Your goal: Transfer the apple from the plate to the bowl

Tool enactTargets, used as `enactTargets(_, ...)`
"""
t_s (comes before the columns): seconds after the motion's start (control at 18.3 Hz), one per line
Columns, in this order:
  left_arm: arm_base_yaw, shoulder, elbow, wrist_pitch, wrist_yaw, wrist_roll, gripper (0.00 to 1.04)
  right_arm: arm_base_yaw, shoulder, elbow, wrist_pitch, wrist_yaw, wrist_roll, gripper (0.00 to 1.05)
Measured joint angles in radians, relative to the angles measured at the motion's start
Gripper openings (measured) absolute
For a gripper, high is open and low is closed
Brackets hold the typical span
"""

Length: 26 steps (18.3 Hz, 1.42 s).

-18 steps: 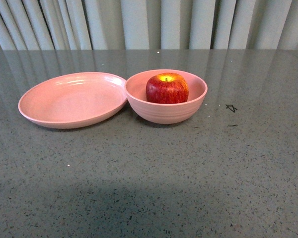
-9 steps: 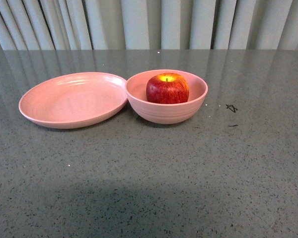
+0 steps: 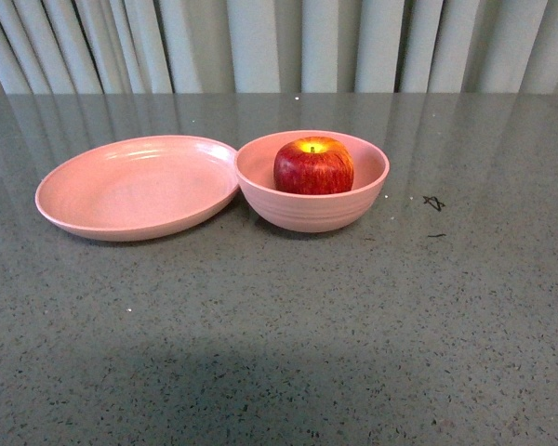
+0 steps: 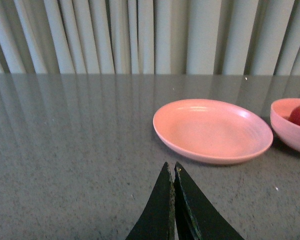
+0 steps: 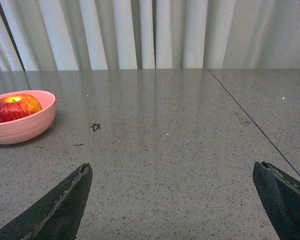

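Jaws: left gripper (image 4: 173, 172) clenched, right gripper (image 5: 172, 172) released, both withdrawn. Round red apple (image 3: 313, 165) rests in deep ridged pink bowl (image 3: 312, 211), at 3 o'clock of shallow pink plate (image 3: 135, 186); transfer apparently complete.

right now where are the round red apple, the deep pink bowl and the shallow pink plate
round red apple (image 3: 313, 169), front view, its red front face
deep pale pink bowl (image 3: 307, 212), front view, ridged outer wall
shallow pale pink plate (image 3: 135, 190), front view, bare inner surface
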Motion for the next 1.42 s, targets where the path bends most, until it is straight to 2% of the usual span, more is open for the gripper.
enactTargets(0.44,0.0,-0.167,0.0,-0.161,0.001,0.0,0.01,0.0,0.0,0.0,0.0,0.0,0.0,0.98)
enactTargets(0.49,0.0,-0.245,0.0,-0.288,0.0,0.0,0.01,0.0,0.0,0.0,0.0,0.0,0.0,0.98)
enactTargets(0.55,0.0,-0.277,0.0,-0.332,0.003,0.0,0.01,0.0,0.0,0.0,0.0,0.0,0.0,0.98)
enactTargets(1.09,0.0,-0.33,0.0,-0.337,0.0,0.0,0.01,0.0,0.0,0.0,0.001,0.0,0.0,0.98)
enactTargets(1.15,0.0,-0.33,0.0,-0.337,0.0,0.0,0.08,0.0,0.0,0.0,0.001,0.0,0.0,0.98)
enactTargets(1.2,0.0,-0.33,0.0,-0.337,0.0,0.0,0.21,0.0,0.0,0.0,0.0,0.0,0.0,0.98)
enactTargets(1.42,0.0,-0.33,0.0,-0.337,0.0,0.0,0.55,0.0,0.0,0.0,0.001,0.0,0.0,0.98)
